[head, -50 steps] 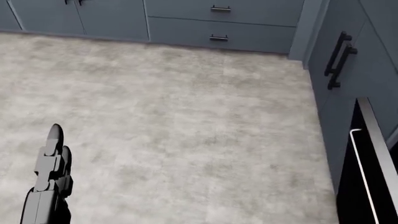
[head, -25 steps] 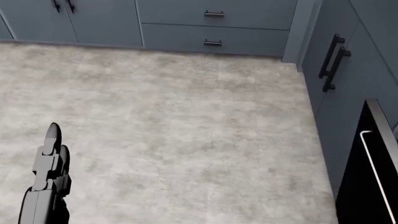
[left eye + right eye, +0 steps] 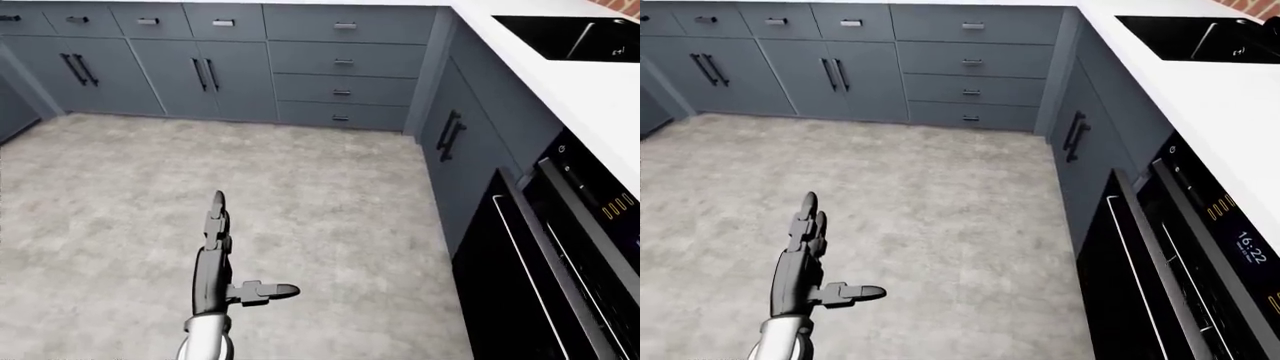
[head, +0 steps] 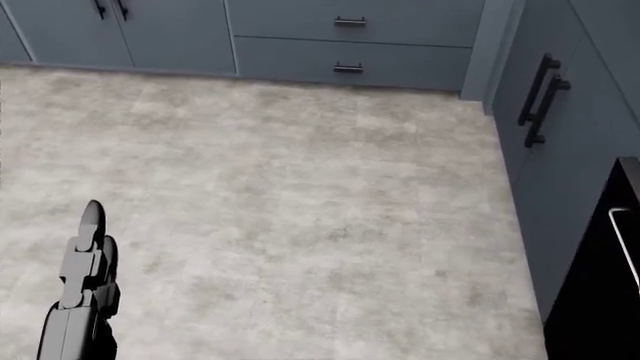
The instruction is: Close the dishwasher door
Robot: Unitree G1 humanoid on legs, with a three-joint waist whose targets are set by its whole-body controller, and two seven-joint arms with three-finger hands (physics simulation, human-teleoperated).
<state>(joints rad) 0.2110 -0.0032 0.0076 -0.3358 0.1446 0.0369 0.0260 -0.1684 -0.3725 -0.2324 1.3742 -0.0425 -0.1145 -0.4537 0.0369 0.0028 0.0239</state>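
The left hand [image 3: 805,266] is raised over the floor [image 3: 300,195], fingers [image 3: 804,225] straight, thumb stuck out to the side, holding nothing. The dishwasher door [image 3: 1130,277] stands ajar at the right edge of the eye views, tilted out from the black front under the counter [image 3: 1200,97]. It lies well apart from the hand, off to its right. The right hand does not show.

Dishwasher door [image 3: 1140,277] cut off at our right-eye view's bottom edge, sink [image 3: 1200,37] cropped at right, right hand unseen.
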